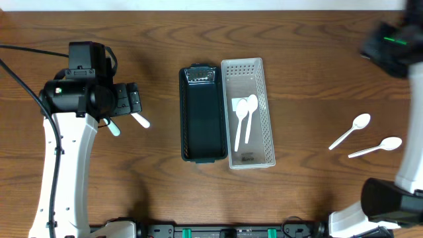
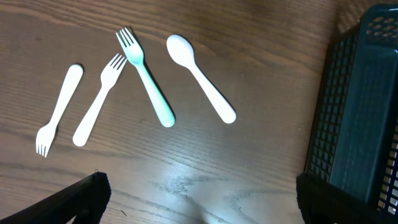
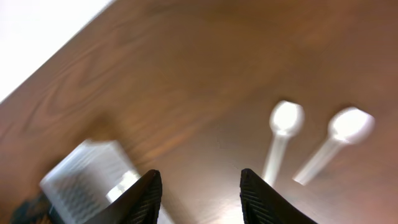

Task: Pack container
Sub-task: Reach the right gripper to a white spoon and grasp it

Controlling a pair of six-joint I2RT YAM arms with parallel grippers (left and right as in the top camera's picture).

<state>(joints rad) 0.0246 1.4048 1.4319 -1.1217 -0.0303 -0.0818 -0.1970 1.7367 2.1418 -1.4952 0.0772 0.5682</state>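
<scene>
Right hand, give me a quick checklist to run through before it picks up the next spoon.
1. Right hand empty: ok, nothing between its fingers.
2. Right hand open: ok, fingers stand apart.
3. Right hand lined up over a spoon: not ok, it is off near the far table edge.
4. Two loose spoons separated: ok, lying apart on bare table.
5. Clear container has room: ok, only two packed spoons inside.
6. Left hand out of the way: ok, open, left of the black container.
</scene>
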